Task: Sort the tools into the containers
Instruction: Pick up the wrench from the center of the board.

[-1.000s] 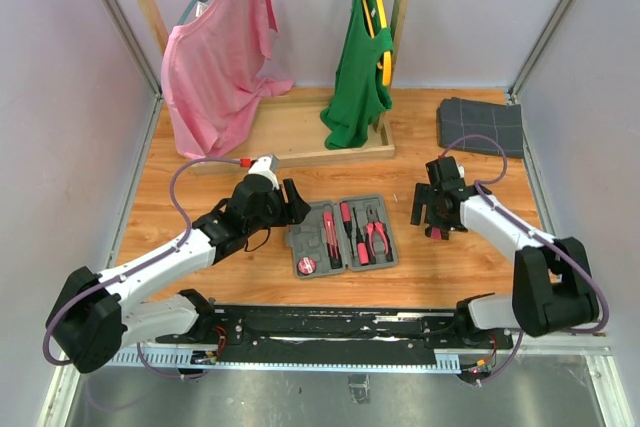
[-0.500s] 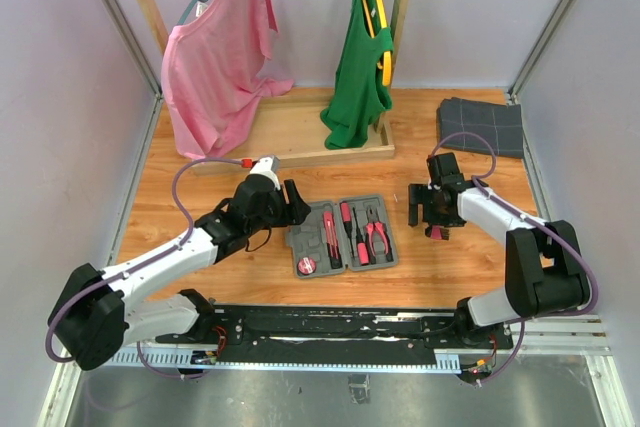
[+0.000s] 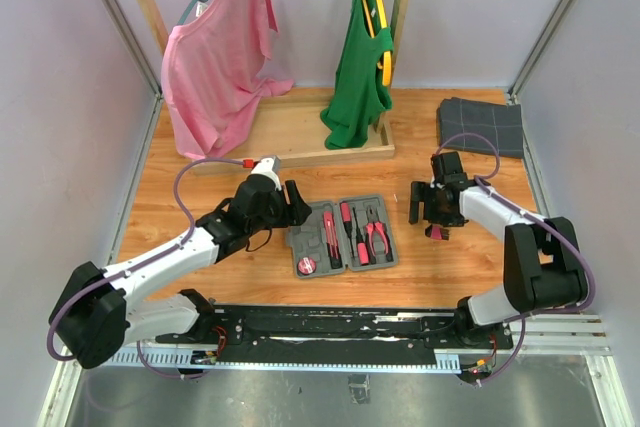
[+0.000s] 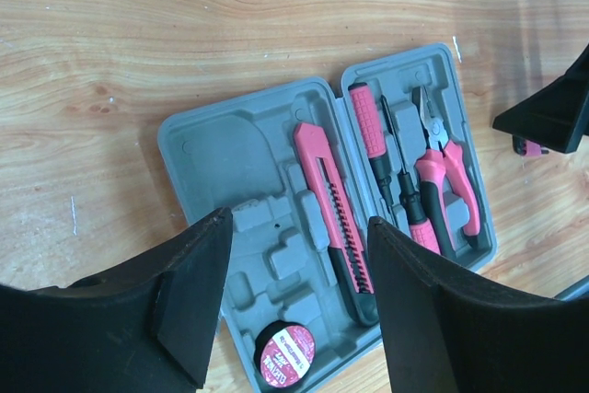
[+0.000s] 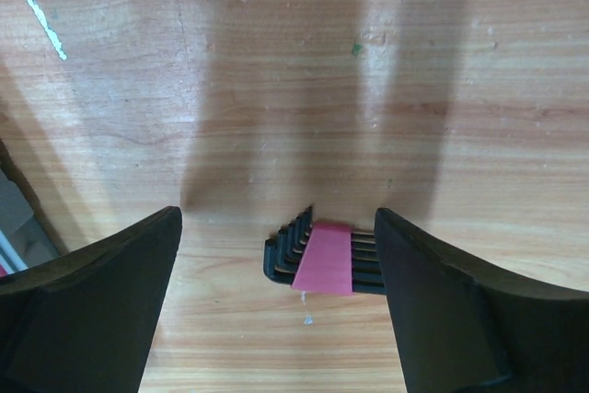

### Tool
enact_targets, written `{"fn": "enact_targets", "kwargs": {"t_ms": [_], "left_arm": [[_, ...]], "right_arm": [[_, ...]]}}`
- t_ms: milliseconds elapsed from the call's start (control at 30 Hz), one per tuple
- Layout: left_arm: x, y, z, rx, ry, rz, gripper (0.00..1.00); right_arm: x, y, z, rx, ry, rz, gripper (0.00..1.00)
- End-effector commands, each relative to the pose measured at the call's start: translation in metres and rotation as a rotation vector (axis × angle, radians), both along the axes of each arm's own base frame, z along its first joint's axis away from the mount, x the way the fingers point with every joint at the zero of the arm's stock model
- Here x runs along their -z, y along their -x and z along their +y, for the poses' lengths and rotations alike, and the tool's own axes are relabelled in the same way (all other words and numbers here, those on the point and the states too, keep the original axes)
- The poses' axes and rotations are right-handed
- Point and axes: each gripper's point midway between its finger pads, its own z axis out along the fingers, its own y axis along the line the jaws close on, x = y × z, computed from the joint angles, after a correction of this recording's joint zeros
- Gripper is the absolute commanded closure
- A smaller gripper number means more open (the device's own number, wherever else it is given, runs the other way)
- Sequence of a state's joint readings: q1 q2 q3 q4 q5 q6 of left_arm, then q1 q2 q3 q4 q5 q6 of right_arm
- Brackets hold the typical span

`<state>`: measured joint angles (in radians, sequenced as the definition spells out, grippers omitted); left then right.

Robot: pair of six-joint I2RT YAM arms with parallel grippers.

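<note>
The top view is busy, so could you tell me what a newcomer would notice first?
The open grey tool case with pink-handled tools stands out mid-table. Behind it a pink shirt and a green shirt hang on a wooden rack. A hex key set in a pink holder lies under the open right end effector.

A robotics lab test cell is being shown. A wooden tabletop [image 3: 450,267] is being enclosed by plain pale panel walls [image 3: 60,97] on metal framing. A left arm [image 3: 170,259] and a right arm [image 3: 505,219] are being carried on a black rail [image 3: 330,322] at the near edge. Staged props are being displayed: a wooden garment rack [image 3: 300,137] with a pink shirt [image 3: 215,47] and a green shirt [image 3: 360,77], a folded grey cloth [image 3: 482,125], and an open tool case [image 3: 298,240].
</note>
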<state>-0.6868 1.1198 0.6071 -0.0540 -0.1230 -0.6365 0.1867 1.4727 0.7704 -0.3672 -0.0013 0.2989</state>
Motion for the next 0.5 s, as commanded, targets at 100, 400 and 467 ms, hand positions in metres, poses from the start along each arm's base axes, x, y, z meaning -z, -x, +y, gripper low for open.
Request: {"fn": "enact_targets", "kwargs": {"t_ms": [100,400,467], "left_arm": [[0.006,-0.002,-0.002,0.001,0.013,0.01,0.36],[0.012,-0.001,-0.006,0.011,0.019,0.031,0.36],[0.013,-0.001,-0.007,0.014,0.022,0.036,0.36]], "right_arm": [[0.007,0.042,0.006,0.094,-0.094,0.107,0.16],[0.013,0.073,0.014,0.112,-0.163,0.148,0.24],[0.014,0.077,0.015,0.11,-0.167,0.152,0.27]]}}
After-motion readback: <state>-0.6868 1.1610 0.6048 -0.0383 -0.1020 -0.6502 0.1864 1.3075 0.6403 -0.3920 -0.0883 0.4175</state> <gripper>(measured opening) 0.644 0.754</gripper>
